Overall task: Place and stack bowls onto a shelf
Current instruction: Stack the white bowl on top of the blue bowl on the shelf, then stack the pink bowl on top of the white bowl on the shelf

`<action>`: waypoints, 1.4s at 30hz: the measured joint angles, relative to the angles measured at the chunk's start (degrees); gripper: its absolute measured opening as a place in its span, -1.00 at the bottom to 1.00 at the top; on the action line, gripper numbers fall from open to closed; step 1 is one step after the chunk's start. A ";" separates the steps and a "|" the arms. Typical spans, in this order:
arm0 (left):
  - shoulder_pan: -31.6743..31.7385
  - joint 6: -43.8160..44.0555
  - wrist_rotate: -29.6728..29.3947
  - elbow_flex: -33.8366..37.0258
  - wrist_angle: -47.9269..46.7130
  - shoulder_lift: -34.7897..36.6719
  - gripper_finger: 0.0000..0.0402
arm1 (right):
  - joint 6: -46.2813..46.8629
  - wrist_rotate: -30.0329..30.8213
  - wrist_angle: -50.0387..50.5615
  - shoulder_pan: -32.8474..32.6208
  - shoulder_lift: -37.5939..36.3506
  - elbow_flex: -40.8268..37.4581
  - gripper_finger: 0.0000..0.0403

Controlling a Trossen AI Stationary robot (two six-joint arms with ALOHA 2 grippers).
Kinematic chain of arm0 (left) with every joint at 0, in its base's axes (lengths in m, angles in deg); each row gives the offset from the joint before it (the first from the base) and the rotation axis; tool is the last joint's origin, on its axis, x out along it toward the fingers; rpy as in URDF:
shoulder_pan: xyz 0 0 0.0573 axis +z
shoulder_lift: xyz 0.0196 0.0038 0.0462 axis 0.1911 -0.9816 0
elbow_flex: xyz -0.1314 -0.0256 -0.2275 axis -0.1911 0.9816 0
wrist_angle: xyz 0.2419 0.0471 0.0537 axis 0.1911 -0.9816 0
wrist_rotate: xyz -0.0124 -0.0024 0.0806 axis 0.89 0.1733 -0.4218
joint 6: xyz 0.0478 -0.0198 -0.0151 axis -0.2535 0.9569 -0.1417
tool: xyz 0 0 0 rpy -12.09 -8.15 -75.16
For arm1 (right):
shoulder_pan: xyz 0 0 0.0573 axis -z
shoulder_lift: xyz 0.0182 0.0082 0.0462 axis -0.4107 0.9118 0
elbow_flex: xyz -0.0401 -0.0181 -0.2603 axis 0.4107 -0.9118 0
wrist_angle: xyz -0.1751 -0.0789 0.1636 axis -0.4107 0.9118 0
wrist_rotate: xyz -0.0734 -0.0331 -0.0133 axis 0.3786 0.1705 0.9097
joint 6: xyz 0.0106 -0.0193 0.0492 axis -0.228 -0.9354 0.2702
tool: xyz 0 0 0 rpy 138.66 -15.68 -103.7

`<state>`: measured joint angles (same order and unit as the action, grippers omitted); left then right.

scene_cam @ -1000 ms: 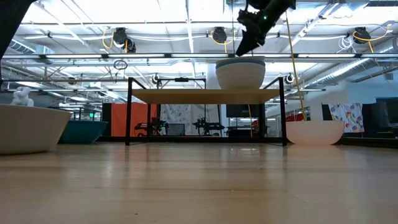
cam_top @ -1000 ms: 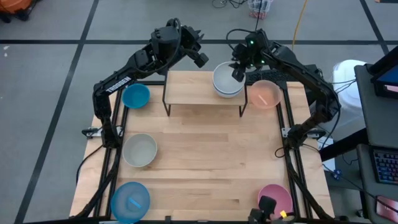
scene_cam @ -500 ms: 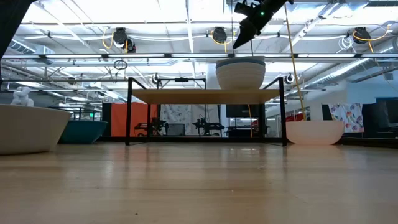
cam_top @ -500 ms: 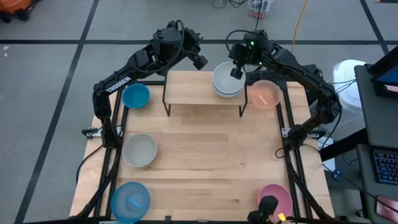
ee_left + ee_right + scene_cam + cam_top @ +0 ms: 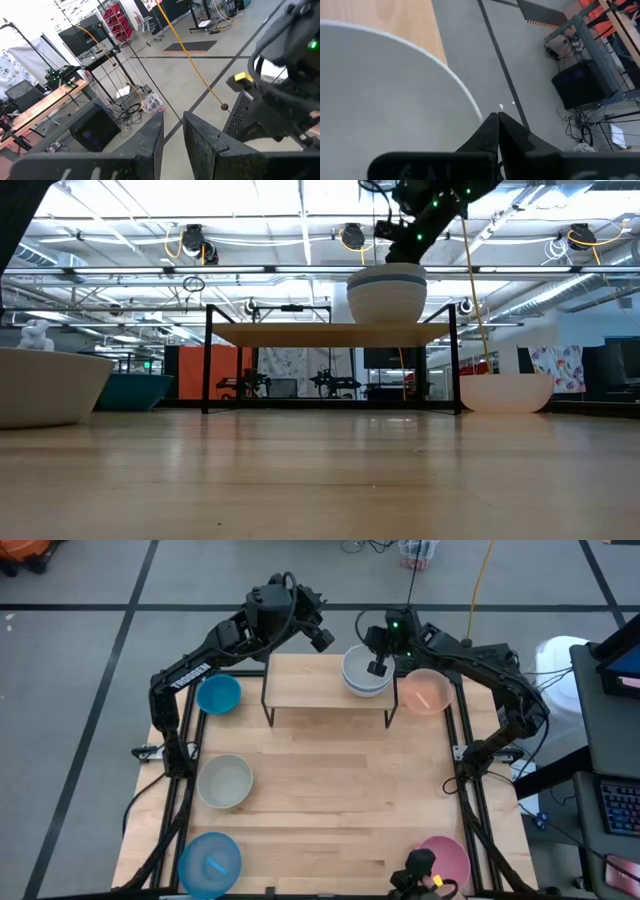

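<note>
Two stacked bowls are sitting on the shelf in the high view, the right gripper hovering over them. Low view: the stack (white over blue) is resting at the shelf's right end. Right wrist: its fingers are pressing together, empty.

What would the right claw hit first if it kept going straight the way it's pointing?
Probably the white bowl stacked on the shelf. The right claw, shut, points down over that bowl's rim; depth is unclear, so it might slip just past the rim instead.
</note>
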<state>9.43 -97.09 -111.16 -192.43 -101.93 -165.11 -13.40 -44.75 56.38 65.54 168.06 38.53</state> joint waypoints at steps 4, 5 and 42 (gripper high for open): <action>0.00 0.00 0.00 0.00 0.02 0.00 -0.61 | -0.52 0.07 -2.25 -0.19 -0.72 -0.32 -1.00; -0.01 0.00 0.00 0.00 0.02 0.00 -0.61 | -1.07 0.09 -3.23 -0.32 -1.47 -0.32 -1.00; -7.11 -8.15 20.06 0.02 -17.29 -0.09 -0.61 | 5.85 4.22 14.04 -13.00 -43.37 -0.21 -0.65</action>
<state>2.32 -105.25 -91.10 -192.41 -119.22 -165.20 -7.55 -40.54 70.41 52.53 124.69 38.32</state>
